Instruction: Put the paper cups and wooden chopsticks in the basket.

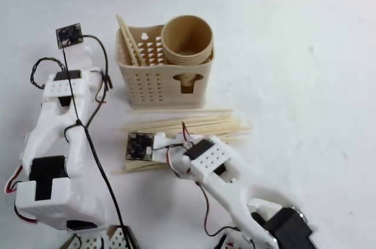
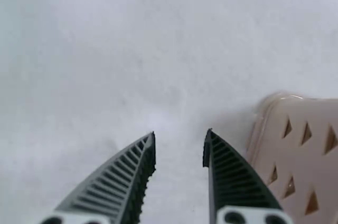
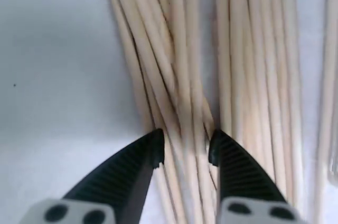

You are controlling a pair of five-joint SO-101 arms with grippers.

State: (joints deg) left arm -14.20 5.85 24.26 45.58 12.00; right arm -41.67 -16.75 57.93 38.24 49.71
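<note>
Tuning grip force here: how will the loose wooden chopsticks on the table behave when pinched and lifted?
The chopsticks look thin and stiff, probably light. Smooth and piled crisscross, they may roll or slide apart. The right pincer straddles several, so some could slip out.

basket (image 2: 296, 150): fully in view | chopsticks (image 1: 223, 123): partly under right arm (image 1: 218, 165)

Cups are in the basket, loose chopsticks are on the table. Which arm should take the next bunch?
Right. The right gripper is open and down on the loose chopsticks, its jaws either side of a few sticks. The left gripper is open over bare table beside the basket.
</note>
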